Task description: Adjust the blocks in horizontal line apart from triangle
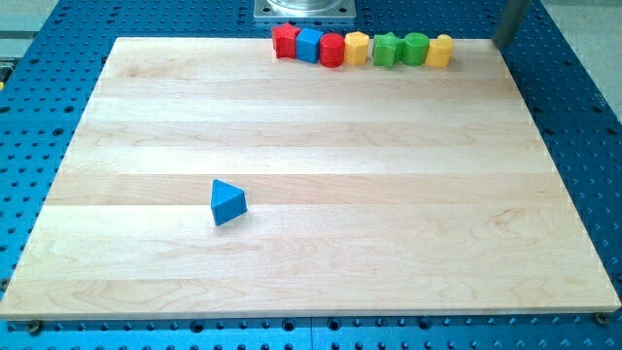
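Several blocks stand in a row along the top edge of the wooden board (311, 262). From the view's left they are a red block (285, 41), a blue cube (309, 45), a red cylinder (332, 49), a yellow block (357, 47), a green star-like block (387, 49), a green cylinder (415, 47) and a yellow block (440, 50). They touch or nearly touch each other. A blue triangle (227, 202) lies alone in the board's lower left part. My tip (503, 43) is at the top right corner, to the right of the last yellow block and apart from it.
The board lies on a blue perforated table (583, 146). A grey metal base plate (306, 10) sits at the view's top, just behind the row of blocks.
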Available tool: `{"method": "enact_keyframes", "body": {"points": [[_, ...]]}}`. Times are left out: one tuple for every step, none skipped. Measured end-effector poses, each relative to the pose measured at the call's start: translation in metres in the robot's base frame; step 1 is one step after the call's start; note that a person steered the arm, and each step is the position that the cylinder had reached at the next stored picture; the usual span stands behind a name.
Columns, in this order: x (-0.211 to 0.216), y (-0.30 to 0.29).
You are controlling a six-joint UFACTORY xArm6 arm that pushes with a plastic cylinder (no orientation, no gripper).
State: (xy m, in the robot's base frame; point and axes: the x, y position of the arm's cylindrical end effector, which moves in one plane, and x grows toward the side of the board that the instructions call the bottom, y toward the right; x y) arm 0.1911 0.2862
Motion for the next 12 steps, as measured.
{"method": "enact_keyframes", "body": {"points": [[0.0, -0.051], [0.0, -0.109], [0.0, -0.149], [0.0, -0.187], [0.001, -0.213], [0.001, -0.227], [0.002, -0.244], [0.003, -0.264], [0.003, -0.282], [0.002, -0.284], [0.003, -0.31], [0.003, -0.334]]}}
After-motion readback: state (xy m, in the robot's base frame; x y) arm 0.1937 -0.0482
